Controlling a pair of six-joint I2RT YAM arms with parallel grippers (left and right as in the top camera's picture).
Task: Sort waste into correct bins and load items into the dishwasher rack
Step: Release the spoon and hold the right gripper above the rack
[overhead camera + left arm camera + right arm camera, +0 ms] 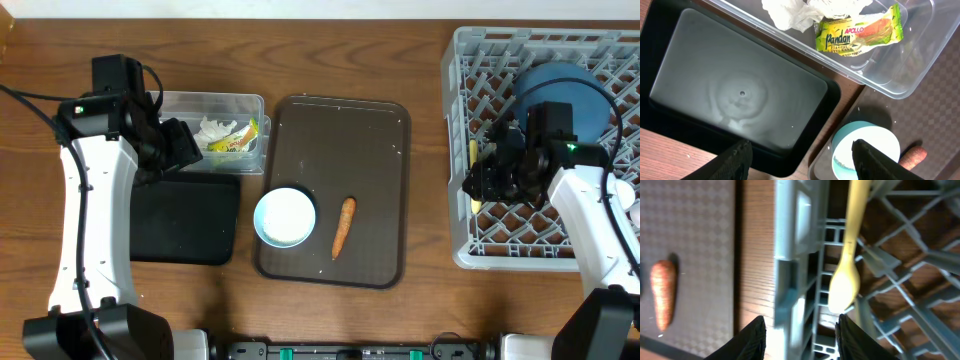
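Overhead first: the clear tub (213,130) sits at the far left of the bench (430,30), and it holds crumpled white paper (212,128) with the yellow-green wrapper (238,140) lying beside it against the tub's right end. Just in front of it but not touching it is the black tray (185,220), and the left wrist view looks straight onto its glossy floor (740,95). The left jaws hang above that tray's far edge, spread wide with nothing between them. In the middle is the brown tray (385,150), which carries the white bowl (285,217) at its front left corner. The carrot (343,227) lies flat just to the right of the bowl, apart from it, and a few white specks are scattered on the surface. On the right, the grey rack (465,250) has the dark blue plate (560,95) in its far part. The yellow spoon (845,275) lies among the lattice just inside the rack's left wall, with its bowl end towards the camera. The right jaws stand apart above that wall, gripping nothing, and the spoon is clear of both fingers.
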